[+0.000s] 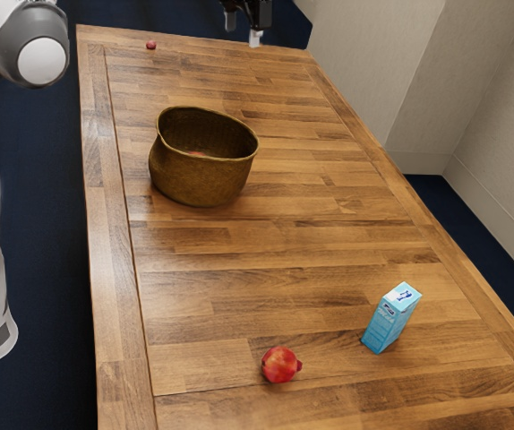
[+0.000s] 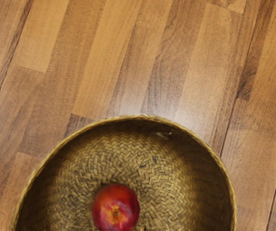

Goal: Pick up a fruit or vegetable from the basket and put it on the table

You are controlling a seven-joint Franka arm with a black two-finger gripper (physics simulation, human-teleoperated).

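Observation:
My gripper (image 1: 243, 30) is at the top edge of the exterior view, partly cut off, with its two fingertips apart and nothing visible between them. The woven brown basket (image 1: 201, 179) stands upright on the table (image 1: 275, 242). Inside it, a red fruit (image 1: 198, 153) just shows past the rim. In the wrist view the basket (image 2: 227, 185) lies below my hand, and the round red-and-orange fruit (image 2: 115, 207) rests on its woven bottom, away from the walls.
Toward the exterior view's bottom, a red pomegranate (image 1: 281, 365) lies on the table, with a blue carton (image 1: 391, 318) upright to its right. A small red thing (image 1: 151, 45) sits near the table's far edge. Pale walls (image 1: 364, 81) stand beyond the table.

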